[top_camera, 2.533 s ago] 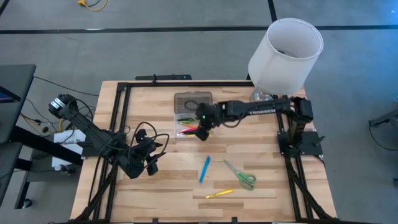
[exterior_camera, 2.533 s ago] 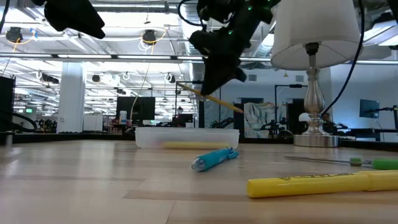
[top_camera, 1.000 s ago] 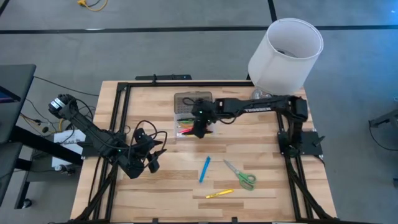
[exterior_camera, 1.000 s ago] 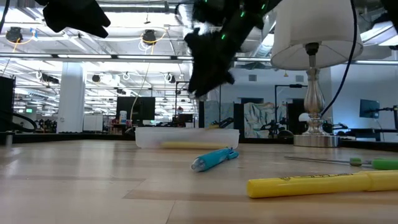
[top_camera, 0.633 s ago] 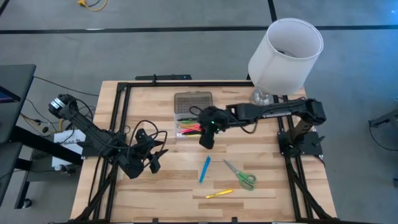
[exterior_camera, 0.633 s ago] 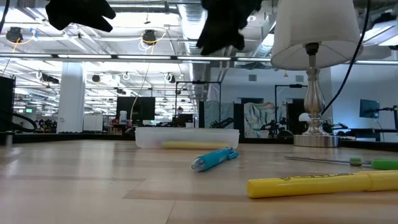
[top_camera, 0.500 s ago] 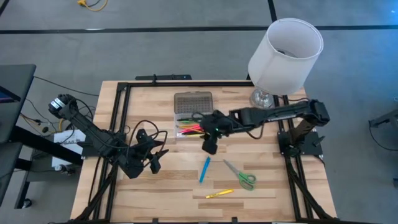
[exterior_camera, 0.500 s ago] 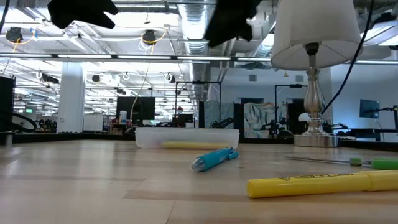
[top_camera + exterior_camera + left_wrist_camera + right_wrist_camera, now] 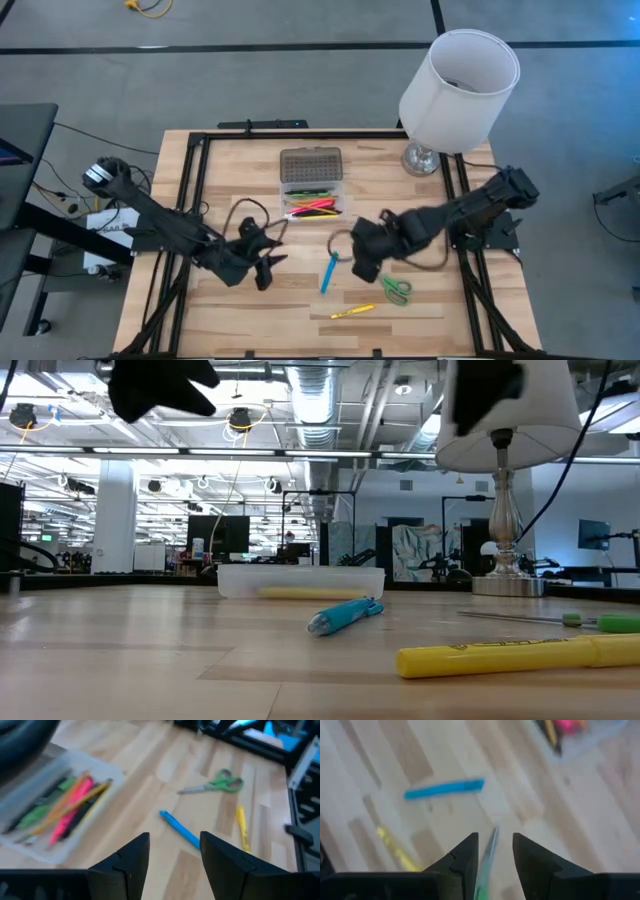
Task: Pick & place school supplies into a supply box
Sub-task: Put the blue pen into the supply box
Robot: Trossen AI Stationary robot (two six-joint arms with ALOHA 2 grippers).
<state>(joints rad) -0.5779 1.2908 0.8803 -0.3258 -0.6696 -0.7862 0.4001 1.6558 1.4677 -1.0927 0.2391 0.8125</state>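
The supply box (image 9: 312, 207) lies open at the table's far middle, several coloured pens in its clear base, its grey lid (image 9: 310, 163) flat behind it. A blue pen (image 9: 329, 272), green-handled scissors (image 9: 393, 287) and a yellow marker (image 9: 352, 312) lie flat on the wood nearer the front edge. My right gripper (image 9: 362, 266) hovers open above the table between the blue pen and the scissors; the scissors' blade (image 9: 487, 855) shows below its gap (image 9: 494, 857). My left gripper (image 9: 264, 264) hangs open left of the blue pen (image 9: 182, 831), holding nothing (image 9: 172, 855).
A white-shaded lamp (image 9: 458, 85) stands at the far right corner. Black frame rails (image 9: 195, 190) run along the table's left, right and far sides. Bare wood lies at the near left (image 9: 220, 320).
My right gripper has left its place over the supply box, swinging toward the table's near edge and to the right while rising; it now hangs by the blue pen and scissors. My left gripper has shifted a little toward the table's middle.
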